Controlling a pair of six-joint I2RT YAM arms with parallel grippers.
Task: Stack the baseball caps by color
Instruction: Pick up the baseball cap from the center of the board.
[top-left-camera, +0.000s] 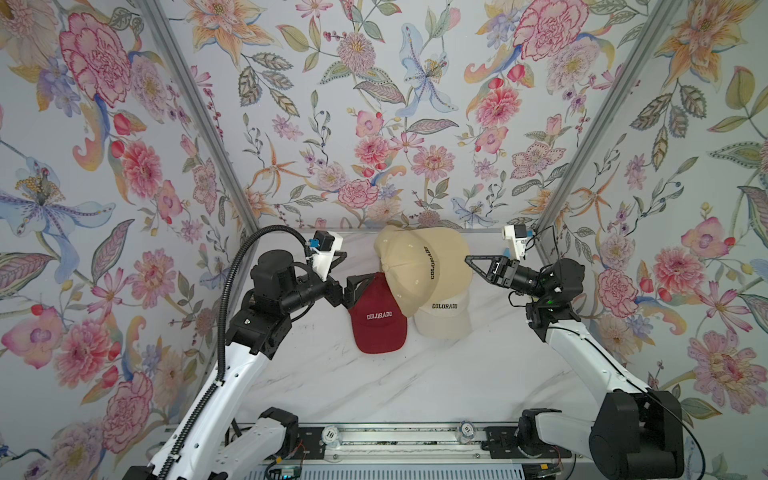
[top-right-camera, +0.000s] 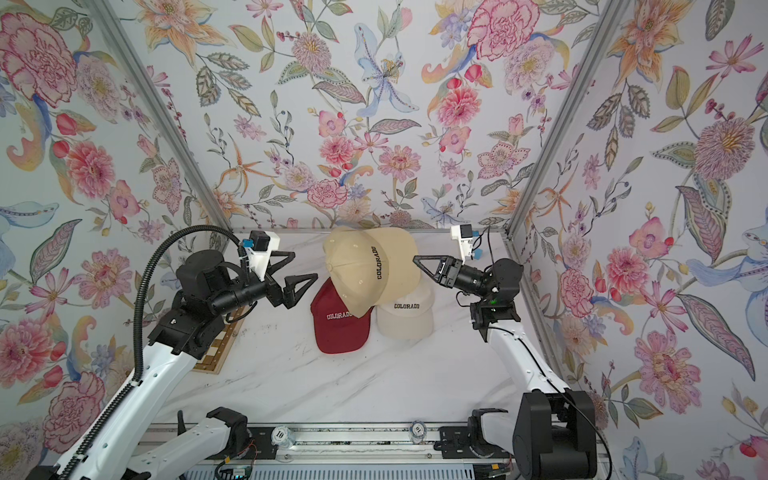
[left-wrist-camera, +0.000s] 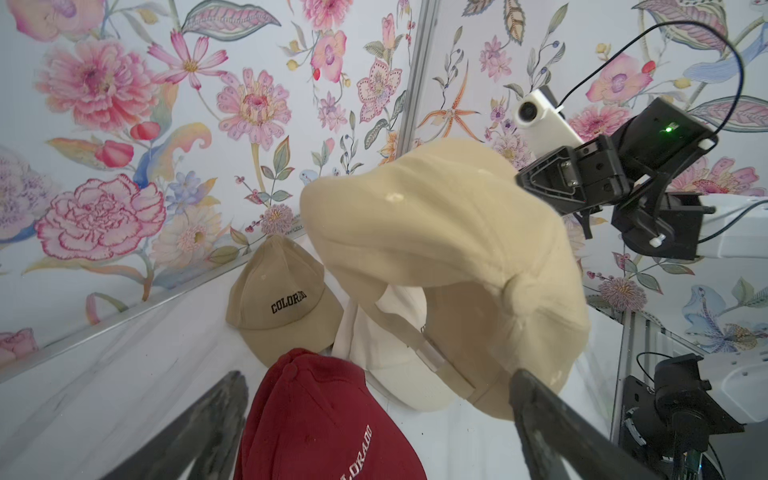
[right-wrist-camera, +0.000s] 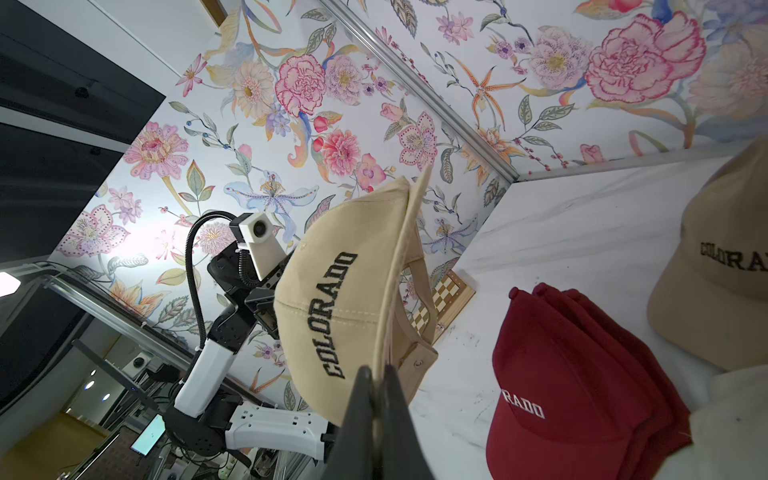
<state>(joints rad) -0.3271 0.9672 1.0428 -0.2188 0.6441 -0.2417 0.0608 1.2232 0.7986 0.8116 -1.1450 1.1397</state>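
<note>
White links (top-left-camera: 232, 374), black joints (top-left-camera: 274, 274), seemingly ribbed black cable (top-left-camera: 227, 291)

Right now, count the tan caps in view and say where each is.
2. The held tan cap hangs from the right pincer, raised above the table. The second tan cap lies on it at the far edge. Others may be hidden.

Cam layout
Both top views high, looking down on worktop (top-left-camera: 374, 382); wrist views close, facing each other across raised tan cap (left-wrist-camera: 436, 232)

The held tan cap (top-right-camera: 374, 266) hides part of the cream cap (top-right-camera: 409, 318), the left arm (top-right-camera: 183, 328) most of the checkered board (top-right-camera: 214, 357).
</note>
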